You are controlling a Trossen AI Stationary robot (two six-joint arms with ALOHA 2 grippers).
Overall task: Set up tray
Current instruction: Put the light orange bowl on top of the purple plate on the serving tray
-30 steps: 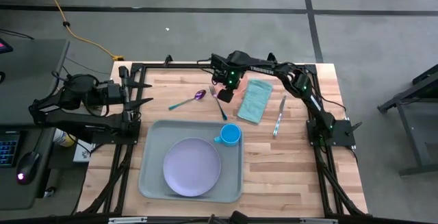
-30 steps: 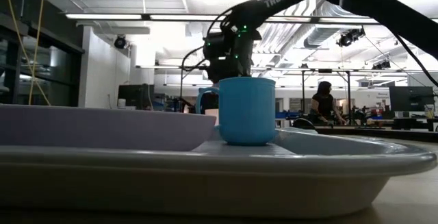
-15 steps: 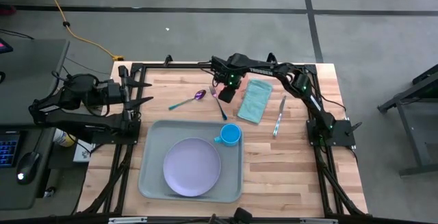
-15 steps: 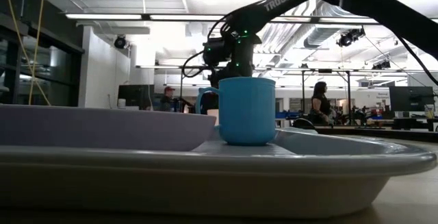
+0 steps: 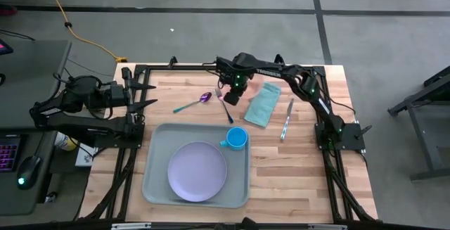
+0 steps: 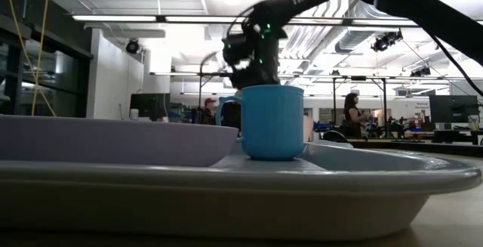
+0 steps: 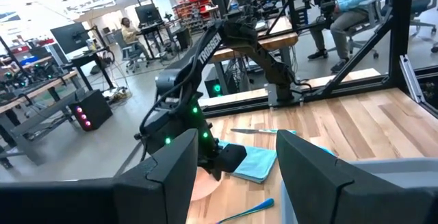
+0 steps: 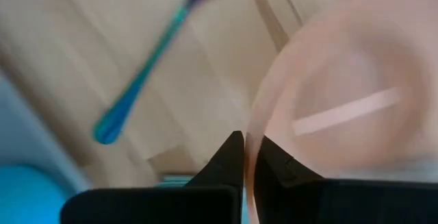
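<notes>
The right gripper (image 8: 244,157) had its fingers clamped on the thin rim of a pale pink bowl (image 8: 342,107), beyond the tray (image 5: 156,181). The left gripper (image 5: 150,94) waited, fingers apart. The tray looked stiff, light, best held by its rim.

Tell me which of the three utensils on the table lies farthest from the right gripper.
The knife, alone beyond the teal napkin; the spoon and fork lie on its other side, by the right gripper.

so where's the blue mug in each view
high view: blue mug in the tray's far right corner, beside the lavender plate.
low view: centre, standing on the tray.
left wrist view: mostly hidden behind the right finger, a bit of blue rim showing by the tray.
right wrist view: blue blur at a corner, cannot tell.
Shared landmark: the tray.
</notes>
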